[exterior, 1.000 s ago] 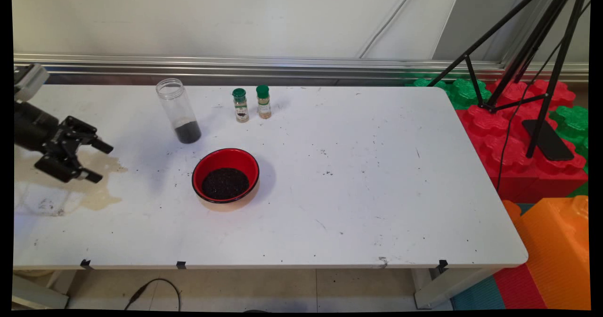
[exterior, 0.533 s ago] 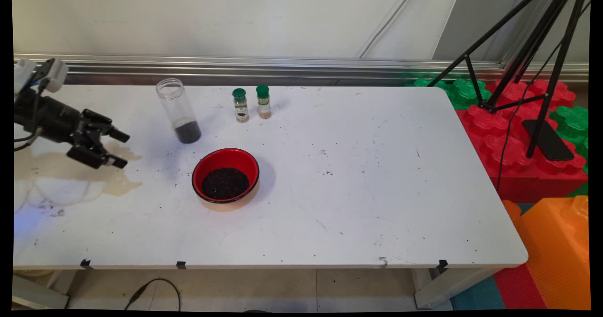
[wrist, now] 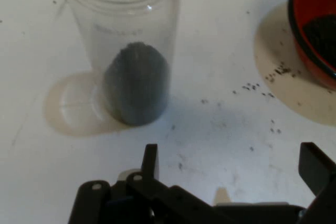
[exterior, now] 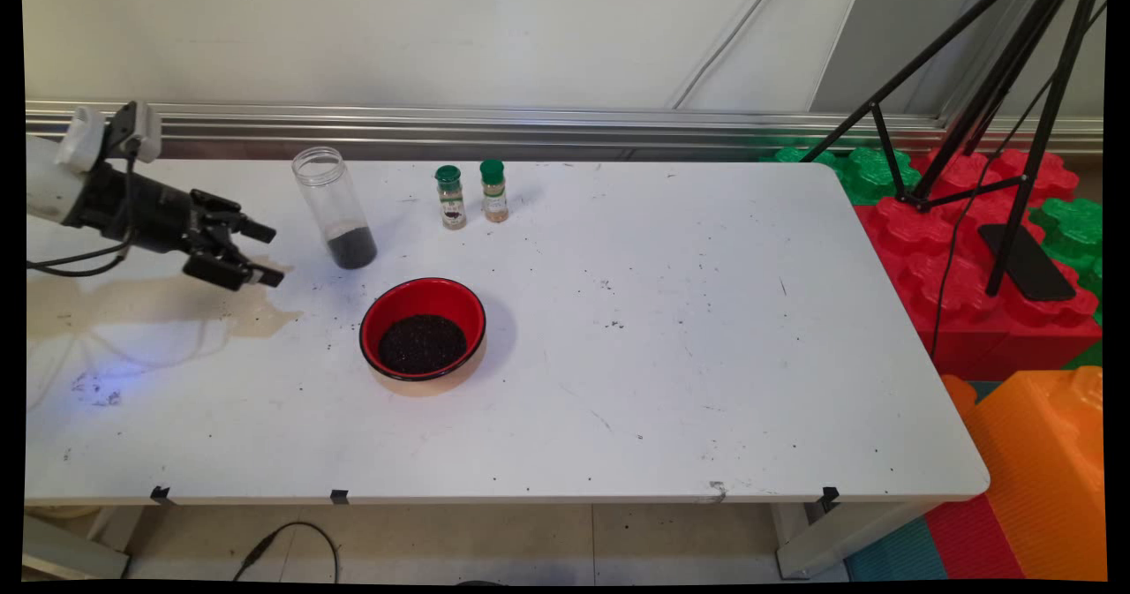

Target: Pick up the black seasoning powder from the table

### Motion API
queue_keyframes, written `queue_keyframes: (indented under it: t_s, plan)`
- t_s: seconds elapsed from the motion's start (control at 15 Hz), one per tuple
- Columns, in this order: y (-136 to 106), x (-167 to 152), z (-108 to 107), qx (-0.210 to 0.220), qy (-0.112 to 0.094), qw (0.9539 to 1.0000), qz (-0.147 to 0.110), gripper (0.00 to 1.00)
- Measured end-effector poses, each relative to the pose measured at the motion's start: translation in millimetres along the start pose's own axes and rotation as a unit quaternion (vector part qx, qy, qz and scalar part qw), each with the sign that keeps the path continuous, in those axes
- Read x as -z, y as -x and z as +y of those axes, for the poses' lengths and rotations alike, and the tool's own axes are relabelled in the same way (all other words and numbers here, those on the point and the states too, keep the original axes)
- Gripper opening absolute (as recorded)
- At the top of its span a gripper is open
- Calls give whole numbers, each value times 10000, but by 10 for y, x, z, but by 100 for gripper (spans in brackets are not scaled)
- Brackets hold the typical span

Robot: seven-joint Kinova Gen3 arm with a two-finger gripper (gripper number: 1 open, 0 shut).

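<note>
The gripper (exterior: 268,253), fingers (wrist: 150,161) apart and empty, hovers near the clear jar (exterior: 335,207), left of it; a red bowl (exterior: 423,327) sits in front of the jar and to its right on the bench (exterior: 671,329).

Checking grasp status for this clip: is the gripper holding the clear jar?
No. The gripper is open and empty, apart from the clear jar.

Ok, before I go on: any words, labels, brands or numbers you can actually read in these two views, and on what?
No text can be read in either view.
Left spice jar: has a label, print too small to read.
Right spice jar: has a label, print too small to read.
Clear jar: a faint mark on its wall in the hand view, too blurred to read.
Red bowl: no lettering visible.
Gripper: no lettering visible.
</note>
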Motion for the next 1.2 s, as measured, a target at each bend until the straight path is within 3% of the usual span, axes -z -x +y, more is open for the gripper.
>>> queue_keyframes:
  t_s: [0.6,1.2]
  plan:
    - [59,-299,-123,-16,-448,9974,565,100]
    - [241,-577,-253,-141,-696,9917,1074,100]
